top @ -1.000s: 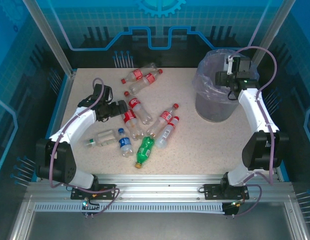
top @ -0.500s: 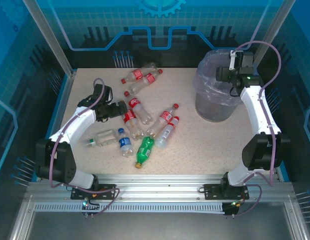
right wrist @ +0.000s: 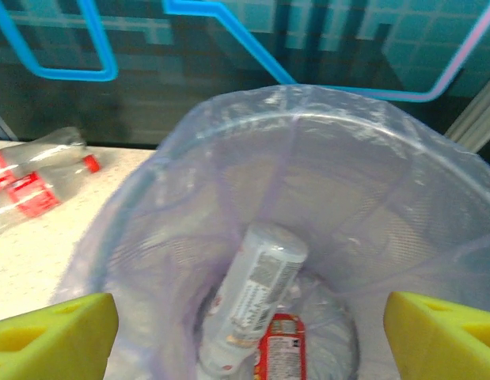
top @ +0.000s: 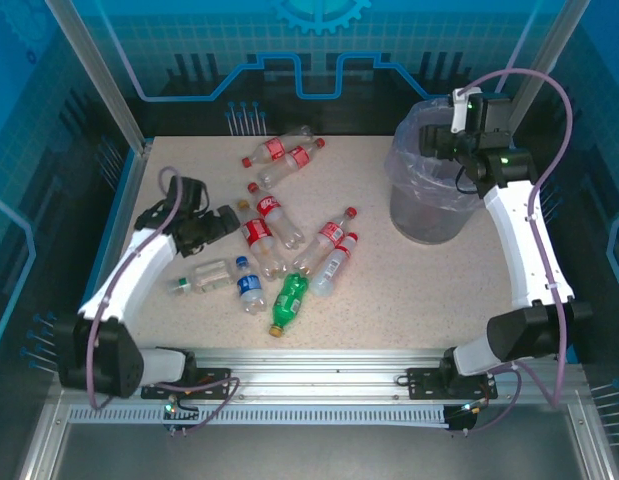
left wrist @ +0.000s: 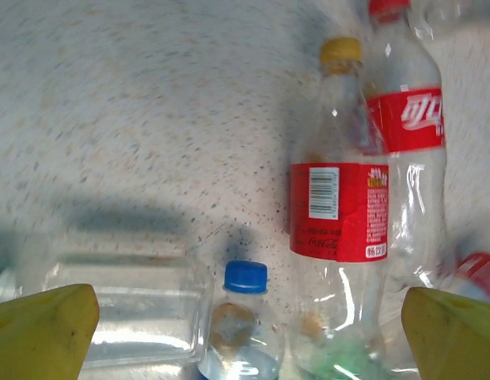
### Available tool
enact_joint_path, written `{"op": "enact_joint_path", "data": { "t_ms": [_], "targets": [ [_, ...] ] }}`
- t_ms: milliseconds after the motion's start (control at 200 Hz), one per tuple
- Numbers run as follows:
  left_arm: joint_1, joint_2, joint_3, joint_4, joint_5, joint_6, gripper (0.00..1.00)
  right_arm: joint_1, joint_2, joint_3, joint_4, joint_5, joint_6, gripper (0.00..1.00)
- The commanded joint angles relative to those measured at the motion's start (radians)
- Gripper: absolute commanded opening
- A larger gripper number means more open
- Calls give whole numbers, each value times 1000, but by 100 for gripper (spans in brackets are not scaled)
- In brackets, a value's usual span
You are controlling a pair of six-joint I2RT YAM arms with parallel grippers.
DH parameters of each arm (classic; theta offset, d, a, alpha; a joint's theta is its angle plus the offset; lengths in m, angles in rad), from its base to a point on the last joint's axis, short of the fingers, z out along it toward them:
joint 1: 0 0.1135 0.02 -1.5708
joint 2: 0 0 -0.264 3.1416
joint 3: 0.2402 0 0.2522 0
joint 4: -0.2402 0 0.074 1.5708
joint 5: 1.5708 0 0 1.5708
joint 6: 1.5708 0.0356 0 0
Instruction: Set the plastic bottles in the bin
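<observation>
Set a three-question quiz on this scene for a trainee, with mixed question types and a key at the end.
1. True or false: the green bottle lies on the table, outside the bin.
2. The right arm's jaws stand open above: A) the bin, B) the green bottle, C) the table's near edge.
3. In the left wrist view, what colour is the cap of the bottle with the barcode on its red label?
Key: 1 true; 2 A; 3 yellow.
</observation>
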Motion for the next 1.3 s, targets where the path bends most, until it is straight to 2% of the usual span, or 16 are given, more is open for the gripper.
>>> {"op": "enact_joint_path", "data": {
  "t_ms": [0, 110, 340, 540, 835, 971, 1116, 1291],
  "targets": [
    [16, -99, -104, 10, -4, -326, 99, 38, -11, 4, -65, -34, 15, 88],
    [59, -172, -202, 31, -38, -535, 99, 58, -29, -38, -56, -43, 36, 88],
    [68, -170, -236, 12, -59, -743, 99, 65, -9, -46, -67, -64, 27, 88],
    [69, -99, -326, 153, 62, -905, 99, 66, -1, -66, -46, -70, 29, 87],
    [70, 26, -364, 308, 55, -942, 95, 72, 13, -69, -39, -84, 36, 87],
    [70, 66, -362, 350, 57, -929, 77, 79, 0, -83, -45, -74, 39, 87],
    [73, 74, -376, 370, 49, -920, 64, 79, -24, -112, -40, -68, 47, 87],
    [75, 98, -389, 396, 53, -897, 58, 80, -27, -116, -52, -76, 53, 87]
  ]
}}
